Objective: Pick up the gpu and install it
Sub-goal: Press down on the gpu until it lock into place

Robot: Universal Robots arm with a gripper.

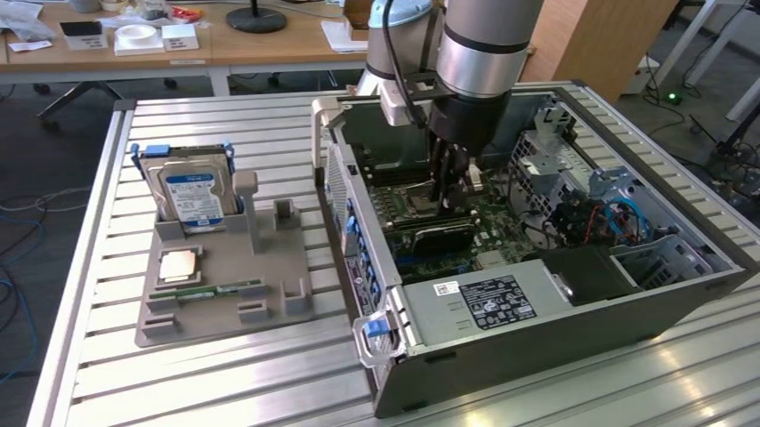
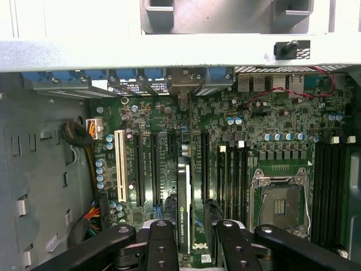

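Slatted table (image 1: pixel 238 374) carries open case (image 1: pixel 570 302); jaws apparently clamp upright gpu (image 2: pixel 184 209) edgewise over motherboard (image 2: pixel 271 130), slots crowding both sides.

A: Lower left of the exterior view, a grey plastic parts holder (image 1: pixel 226 302) carries a silver hard drive with blue-white label (image 1: pixel 192 196), upright.

B: And lying flat beside a square silver processor chip (image 1: pixel 178 264), a narrow green memory stick (image 1: pixel 220 290).

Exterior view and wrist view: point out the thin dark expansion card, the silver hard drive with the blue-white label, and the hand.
thin dark expansion card (image 2: pixel 184 209), wrist view, top edge
silver hard drive with blue-white label (image 1: pixel 195 196), exterior view, label
hand (image 2: pixel 192 243), wrist view, between fingertips
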